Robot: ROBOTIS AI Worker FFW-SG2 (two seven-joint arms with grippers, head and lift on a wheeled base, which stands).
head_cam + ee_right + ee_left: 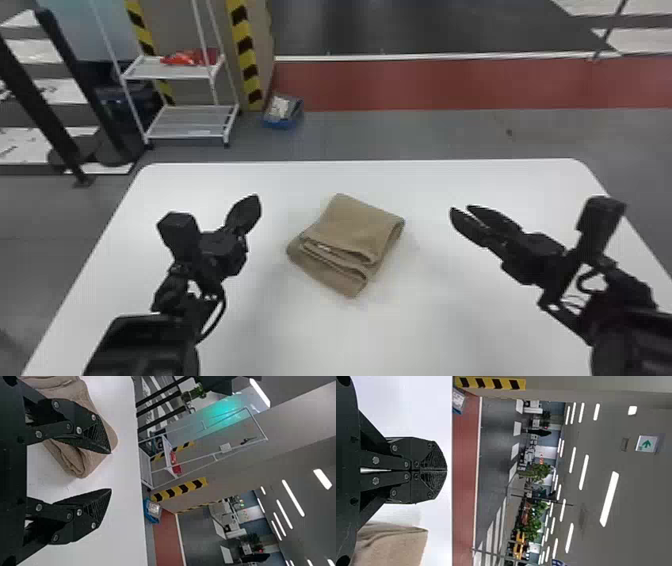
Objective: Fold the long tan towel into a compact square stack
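The tan towel (pixel 357 225) lies near the middle of the white bench (pixel 400 335), folded into a thick bundle between the two grippers and touching neither. It sits to the right of the left gripper (pixel 256 198) and to the left of the right gripper (pixel 460 208), both a little toward the bench's far side; the right looks slightly nearer, though their height above the surface makes that uncertain. The bundle is almost square, so its long axis is weak: it seems to run slantwise, from the far right toward the near left. Loose layered edges face the robot, with a lower flap reaching past the top fold. The left fingers are closed tip to tip on nothing; the right fingers stand apart, empty. The folding looks nearly done. Any tidying would probably turn on that near edge, so either arm would need to come inward and back toward the robot, without dragging the layers askew.
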